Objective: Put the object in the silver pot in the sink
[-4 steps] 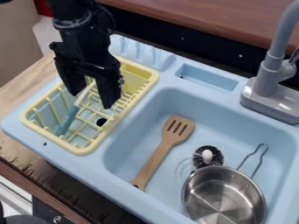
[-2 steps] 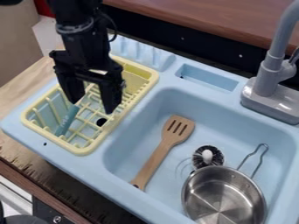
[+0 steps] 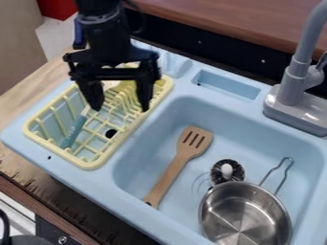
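Hanging above the rack (image 3: 89, 165) with pincer (image 3: 121, 109) wide open and empty; nothing visible in the pot (image 3: 243, 216).

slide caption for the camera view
Open black pincer over a yellow plastic rack beside a blue plastic sink holding a slotted wooden spatula, round black brush and round silver pot.

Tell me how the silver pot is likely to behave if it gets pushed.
The silver pot will probably keep its shape, since its walls look like metal. It may slide readily, as both it and the sink look smooth. With its wire handle sticking out at one side, an off-center push could swivel it.
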### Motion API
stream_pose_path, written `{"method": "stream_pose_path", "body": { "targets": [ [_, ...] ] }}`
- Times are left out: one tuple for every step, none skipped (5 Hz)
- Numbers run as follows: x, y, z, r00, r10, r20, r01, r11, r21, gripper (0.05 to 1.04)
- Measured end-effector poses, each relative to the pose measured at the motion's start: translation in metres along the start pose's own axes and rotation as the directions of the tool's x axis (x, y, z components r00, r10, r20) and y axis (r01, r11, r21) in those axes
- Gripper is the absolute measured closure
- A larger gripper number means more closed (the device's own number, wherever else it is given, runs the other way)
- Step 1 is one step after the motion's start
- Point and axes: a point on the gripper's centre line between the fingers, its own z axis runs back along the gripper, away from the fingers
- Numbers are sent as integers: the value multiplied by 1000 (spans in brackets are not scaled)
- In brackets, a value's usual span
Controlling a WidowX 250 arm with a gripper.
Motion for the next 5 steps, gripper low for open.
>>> {"method": "stream_pose_path", "body": {
  "targets": [
    [-6,-26,-3,993,105,-54,-107,994,-27,86],
    [-10,-49,-14,981,164,-104,-167,986,-19,86],
    [-12,-69,-34,973,199,-121,-200,980,-1,86],
    [-12,-86,-48,968,231,-94,-233,972,-11,86],
    [-18,-96,-58,967,249,-51,-250,968,-18,86]
  ]
}}
